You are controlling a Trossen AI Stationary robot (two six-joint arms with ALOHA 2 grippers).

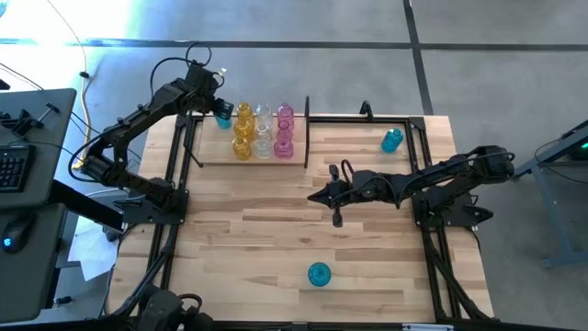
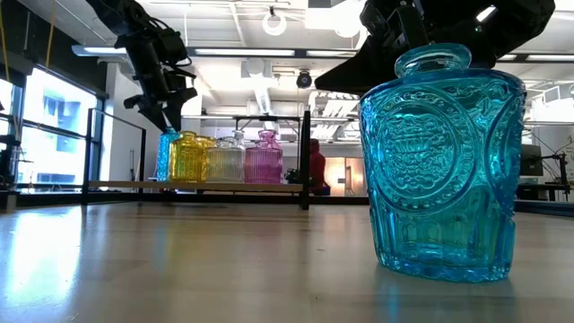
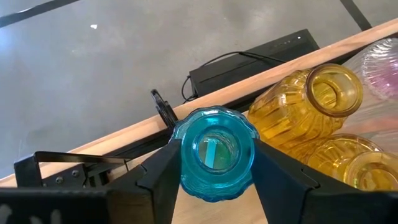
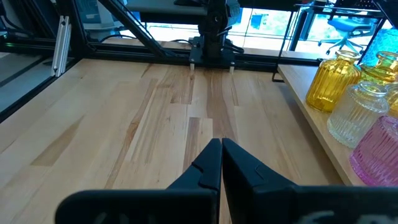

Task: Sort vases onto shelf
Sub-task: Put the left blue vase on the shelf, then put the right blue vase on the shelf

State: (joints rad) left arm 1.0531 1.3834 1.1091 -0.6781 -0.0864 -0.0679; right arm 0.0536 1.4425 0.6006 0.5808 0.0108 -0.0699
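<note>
near teal vase (image 2: pixel 446 161) empty | left hand (image 3: pixel 214 168) straddles shelf (image 1: pixel 207 156) teal vase (image 3: pixel 214 152), grip unclear | right hand (image 4: pixel 221 163) closed

bare table (image 1: pixel 257 239) centre, vases (image 1: pixel 262 133) crowd shelf (image 1: pixel 207 156)

The floor (image 1: pixel 303 23) is grey concrete crossed by dark seam lines, with a bright patch of light at the upper left of the high view. A dark desk (image 1: pixel 32 138) with a keyboard (image 1: pixel 13 170) sits at the left edge, and a yellow cable (image 1: pixel 85 92) trails beside it. In the low view a white ceiling (image 2: pixel 269 36) with strip lights and ducts fills the top, and bright windows (image 2: pixel 54 126) stand at the left. A person in red (image 2: pixel 317 170) stands far back, centre. A blue chair (image 4: pixel 348 25) shows at the upper right of the right wrist view.
</note>
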